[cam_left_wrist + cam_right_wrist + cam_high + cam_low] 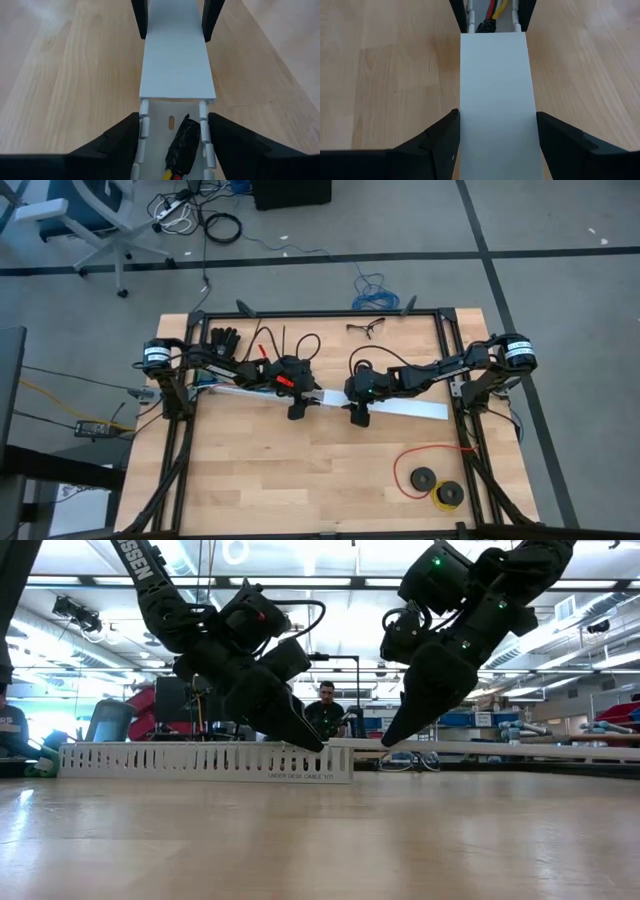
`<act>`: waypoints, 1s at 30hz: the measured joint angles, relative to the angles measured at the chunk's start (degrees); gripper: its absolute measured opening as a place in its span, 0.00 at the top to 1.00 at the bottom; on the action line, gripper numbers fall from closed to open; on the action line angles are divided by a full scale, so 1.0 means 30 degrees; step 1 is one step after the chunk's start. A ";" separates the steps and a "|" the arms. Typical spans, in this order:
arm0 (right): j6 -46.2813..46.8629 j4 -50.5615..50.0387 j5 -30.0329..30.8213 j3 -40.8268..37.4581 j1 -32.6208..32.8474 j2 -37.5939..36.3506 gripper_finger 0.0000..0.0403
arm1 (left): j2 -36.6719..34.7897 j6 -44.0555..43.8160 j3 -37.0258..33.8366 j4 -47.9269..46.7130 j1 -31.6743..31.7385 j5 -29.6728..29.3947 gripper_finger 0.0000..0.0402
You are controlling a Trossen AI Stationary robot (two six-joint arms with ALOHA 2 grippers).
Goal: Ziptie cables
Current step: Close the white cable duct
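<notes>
The cables lie inside a long white slotted channel [238, 390] on the table. Their dark plug [182, 145] and the yellow and red wires [495, 9] show at the end of a flat white cover [495, 100], which juts out to the right past the channel's right end. My left gripper [173, 119] is open at the table's middle [298, 408], pointing down, one finger on each side of the uncovered channel just by the plug. My right gripper [497, 114] is open too [357, 415], with its fingers on either side of the cover. The two grippers face each other. My left gripper's fingers [125, 140] stand close beside the channel's toothed walls [144, 122]; I cannot tell whether they touch them. My right gripper's fingers [442, 135] stand against the cover's long edges [462, 107]; whether they touch cannot be told.
A red wire loop with black spools [432, 478] lies near the table's right near corner. A black glove [225, 340], dark leads and glasses [367, 328] lie along the far edge. A person [326, 708] sits beyond the table. Bare wood spreads toward the near edge.
</notes>
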 joint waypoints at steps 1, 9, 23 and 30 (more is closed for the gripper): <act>0.0000 0.0014 0.0001 0.0000 0.0036 0.0000 0.41 | 0.0000 0.0000 0.0000 0.0000 0.0000 0.0000 0.40; 0.0037 0.0264 -0.0037 0.0058 0.0041 -0.0022 0.35 | 0.0015 -0.0085 -0.0014 0.0051 0.0000 -0.0022 0.40; -0.0451 0.2665 -0.0058 0.0058 0.0041 -0.0117 0.38 | 0.0029 -0.0357 -0.0022 0.0073 0.0000 -0.0036 0.40; -0.0177 0.2316 -0.0963 0.0044 0.0048 0.0007 0.60 | 0.0029 -0.0361 -0.0022 0.0080 0.0000 -0.0036 0.40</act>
